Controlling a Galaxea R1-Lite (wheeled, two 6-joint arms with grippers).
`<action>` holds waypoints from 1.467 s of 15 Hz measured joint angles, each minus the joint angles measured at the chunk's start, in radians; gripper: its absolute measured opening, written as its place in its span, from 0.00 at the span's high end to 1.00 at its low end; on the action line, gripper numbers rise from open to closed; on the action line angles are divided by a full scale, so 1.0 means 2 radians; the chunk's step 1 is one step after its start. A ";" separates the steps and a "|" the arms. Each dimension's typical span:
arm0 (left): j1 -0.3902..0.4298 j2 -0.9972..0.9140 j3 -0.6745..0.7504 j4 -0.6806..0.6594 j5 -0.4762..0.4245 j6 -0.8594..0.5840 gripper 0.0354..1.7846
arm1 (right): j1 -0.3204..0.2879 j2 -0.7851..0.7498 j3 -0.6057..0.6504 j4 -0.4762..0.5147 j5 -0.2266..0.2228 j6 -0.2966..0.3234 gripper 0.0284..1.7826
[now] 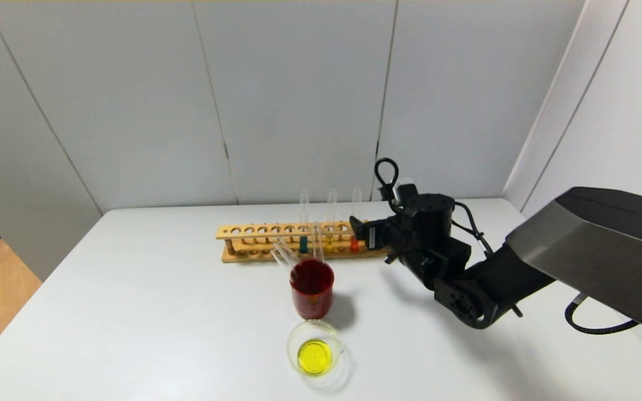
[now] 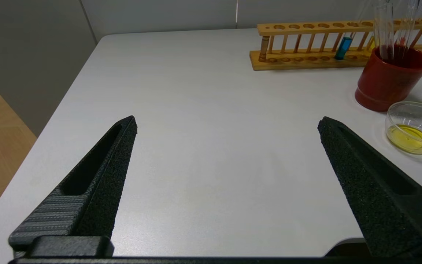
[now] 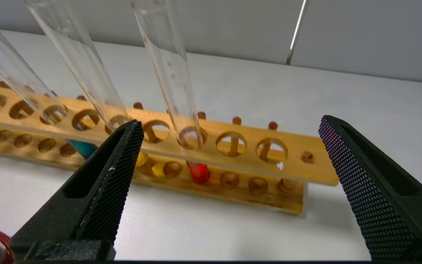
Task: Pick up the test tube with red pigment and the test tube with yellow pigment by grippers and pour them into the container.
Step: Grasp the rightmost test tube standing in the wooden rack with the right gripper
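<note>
Right pincer [image 1: 354,227], at centre right of the head view, stands beside the right end of the wooden rack [image 1: 254,243], its jaws spread to their widest and holding nothing. In the right wrist view the test tube with red pigment [image 3: 174,95] rises between the two black fingers [image 3: 115,176], still seated in its rack hole; the approach appears lined up so that closing would catch the glass above the top rail. The test tube with yellow pigment [image 1: 330,223] stands upright in the rack just left of the red one, with a teal-liquid tube [image 1: 303,225] further left. The container [image 1: 315,351], at lower centre of the head view on the table [image 1: 131,312], already holds a yellow pool, so the red pour seems to be the step outstanding. A dark red cup [image 1: 311,289] with empty tubes leaning in it stands between rack and container. Left pincer [image 2: 225,128] hovers over bare table, wide open and empty, apparently idle.
</note>
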 joint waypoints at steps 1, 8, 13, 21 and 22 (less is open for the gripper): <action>0.000 0.000 0.000 0.000 0.000 0.000 0.02 | -0.001 0.001 -0.006 0.000 -0.001 -0.001 0.02; 0.000 0.000 0.000 0.000 0.000 0.000 0.02 | -0.001 0.018 -0.028 -0.001 0.005 -0.013 0.02; 0.000 0.000 0.000 0.000 0.000 0.000 0.02 | 0.000 0.038 -0.043 -0.001 0.026 -0.013 0.02; 0.000 0.000 0.000 0.000 0.000 0.000 0.02 | -0.003 0.062 -0.076 0.001 0.028 -0.016 0.13; 0.000 0.000 0.000 0.000 0.000 0.000 0.02 | -0.003 0.065 -0.083 0.005 0.028 -0.017 0.19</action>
